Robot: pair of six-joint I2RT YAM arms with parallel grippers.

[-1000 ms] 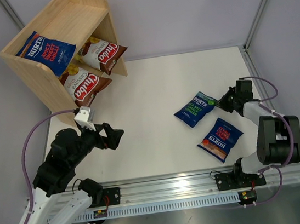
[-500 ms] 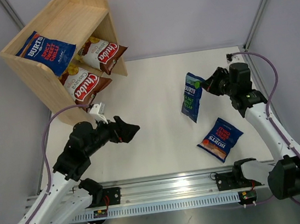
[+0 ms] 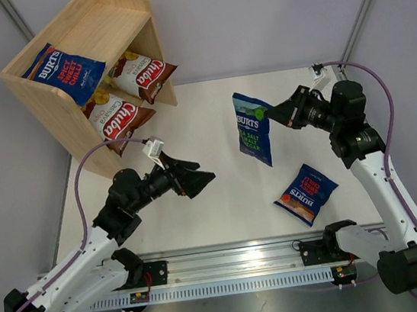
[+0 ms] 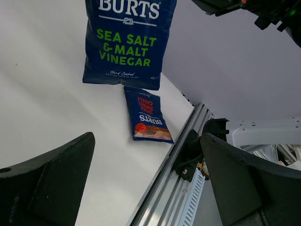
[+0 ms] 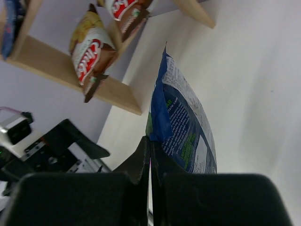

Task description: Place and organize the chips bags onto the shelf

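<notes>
My right gripper [image 3: 270, 115] is shut on the edge of a blue green-label Burts bag [image 3: 252, 129] and holds it hanging above the table; the bag also shows in the right wrist view [image 5: 183, 127] and the left wrist view [image 4: 126, 42]. My left gripper [image 3: 207, 178] is open and empty, pointing toward that bag. A red-label Burts bag [image 3: 306, 193] lies flat on the table at the right front. The wooden shelf [image 3: 109, 15] at the back left holds a blue Burts bag [image 3: 65, 73] on its upper tier and two Chuba bags [image 3: 119, 115] [image 3: 142, 74] on the lower tier.
An aluminium rail [image 3: 238, 264] runs along the table's near edge with both arm bases on it. Grey walls and frame posts [image 3: 362, 9] enclose the table at the back and sides.
My right gripper has lifted the green-label Burts bag off the table and carried it left toward the middle. My left gripper has reached out to the right toward it.
</notes>
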